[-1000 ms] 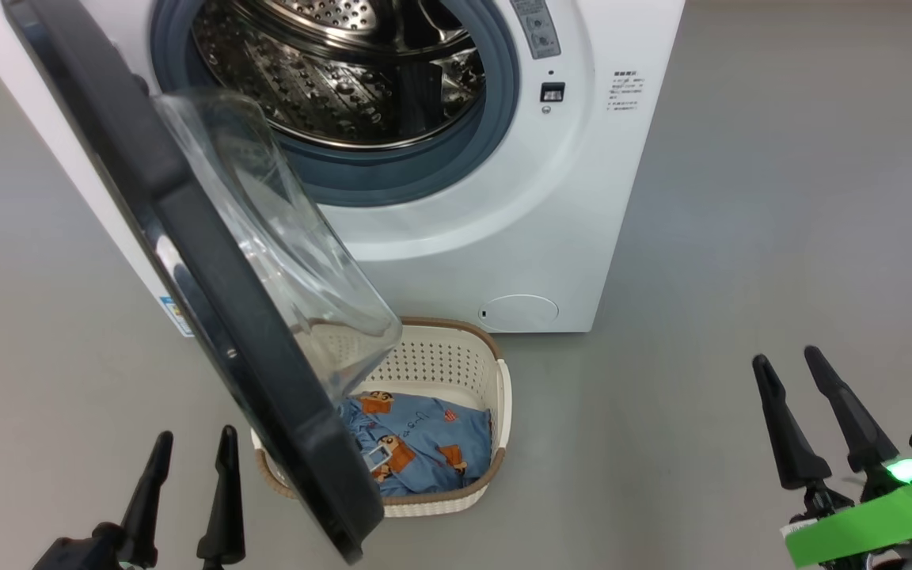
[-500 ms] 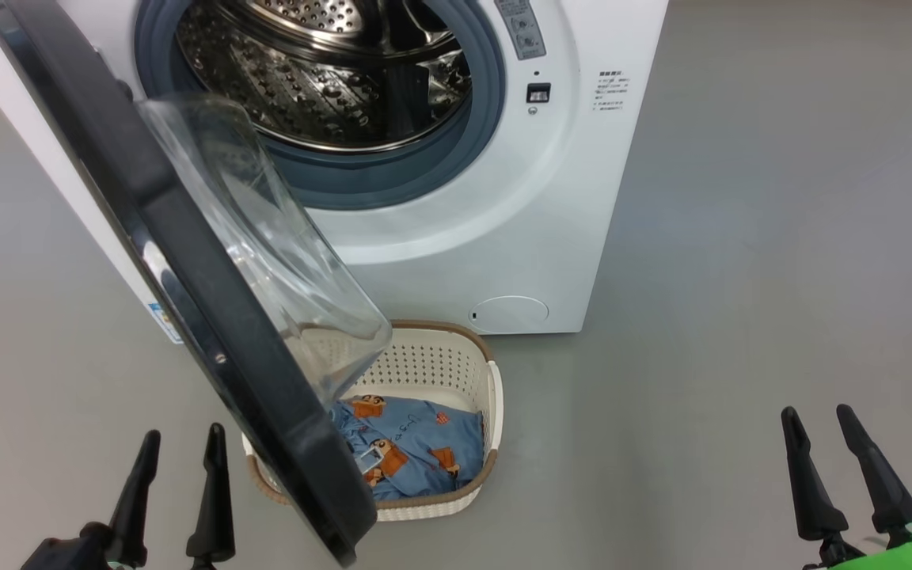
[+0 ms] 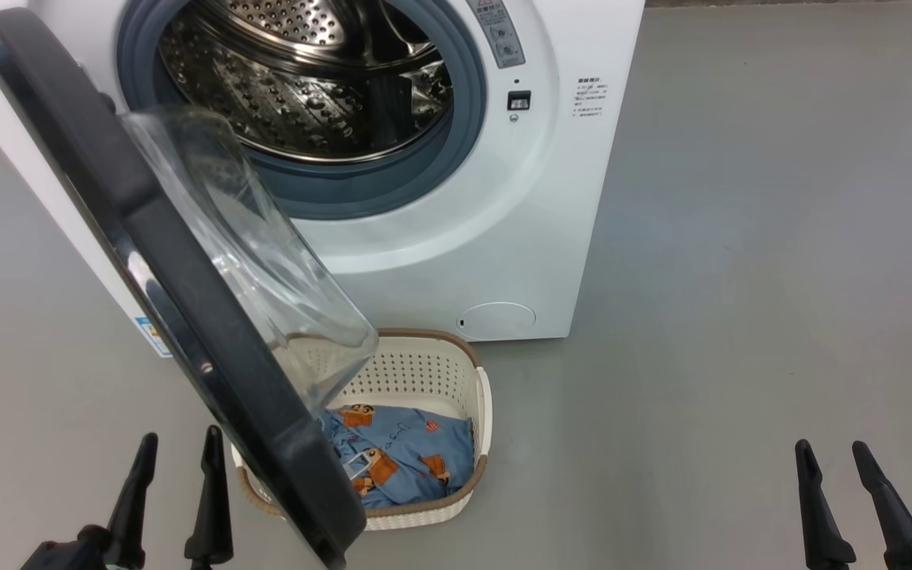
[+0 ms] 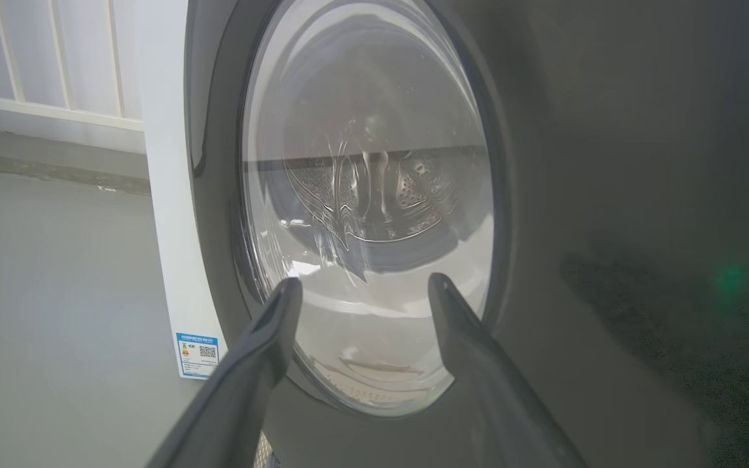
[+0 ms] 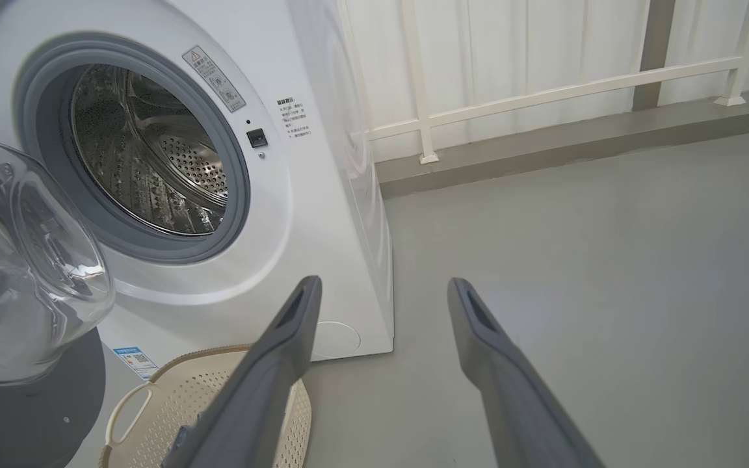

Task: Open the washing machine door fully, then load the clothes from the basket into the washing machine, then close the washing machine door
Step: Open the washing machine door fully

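Observation:
The white washing machine stands with its steel drum exposed. Its black-rimmed door hangs swung out toward me, the glass bowl partly over the cream basket. Light blue clothes with orange figures lie in the basket. My left gripper is open at the lower left, just left of the door's lower edge. In the left wrist view the left gripper faces the door's outer glass. At the lower right my right gripper is open over bare floor. The right wrist view has the right gripper, the drum and the basket.
Grey floor spreads to the right of the machine. A white railing and a low kerb run behind it. A small blue label sits low on the machine's front.
The head camera has shifted, so the machine and basket slide left in the picture. The right gripper has dropped lower and rightward in view; its green-taped wrist has left the picture.

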